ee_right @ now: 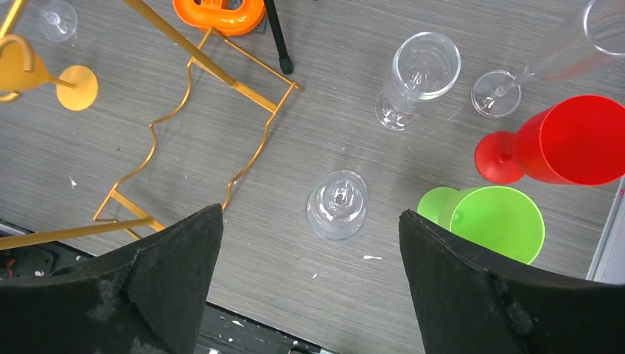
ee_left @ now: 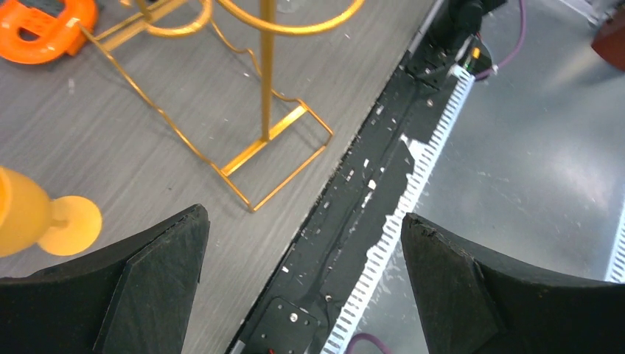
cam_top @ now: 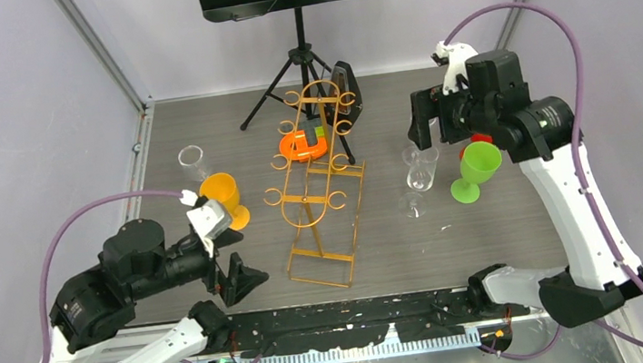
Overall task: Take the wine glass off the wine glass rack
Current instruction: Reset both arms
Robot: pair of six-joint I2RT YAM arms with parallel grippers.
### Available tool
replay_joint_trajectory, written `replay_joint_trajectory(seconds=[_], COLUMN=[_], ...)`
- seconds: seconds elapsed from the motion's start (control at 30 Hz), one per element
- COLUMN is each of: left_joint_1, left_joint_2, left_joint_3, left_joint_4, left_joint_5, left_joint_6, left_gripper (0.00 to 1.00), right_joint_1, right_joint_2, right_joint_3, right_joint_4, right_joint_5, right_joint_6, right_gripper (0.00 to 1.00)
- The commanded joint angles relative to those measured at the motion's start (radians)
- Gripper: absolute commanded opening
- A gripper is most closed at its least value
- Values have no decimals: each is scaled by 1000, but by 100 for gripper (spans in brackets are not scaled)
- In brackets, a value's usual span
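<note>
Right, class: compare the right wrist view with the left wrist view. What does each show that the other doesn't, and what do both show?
Only the right wrist view: the clear glasses, a red cup and a green cup.
Only the left wrist view: a purple cable and a white toothed strip past the table edge.
Both: the gold wire rack, the yellow cup, the orange tool and the grey table.
</note>
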Motion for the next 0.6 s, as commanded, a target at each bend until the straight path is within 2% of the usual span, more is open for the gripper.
replay_joint_trajectory(seconds=[0.0,0.27,0.47,0.57], left_joint_1=[0,0,0,0], left_joint_2=[22,25,19,12], left_joint_3=[74,98,113,116], left_joint_4=[39,36,14,10], left_joint_5=[-129,-415,-529,-551], left_joint_6=[-54,-143,-190,-205], left_gripper=[100,100,100,100], right_joint_1=[-2,-2,-1,-2], right_joint_2=[-51,-162,-215,-218], right_joint_3=[8,-69,-94,-85], right_joint_4=[47,106,124,114], right_joint_5=[27,80,68,134], right_joint_6=[71,155,159,175], right_gripper=[95,95,95,95])
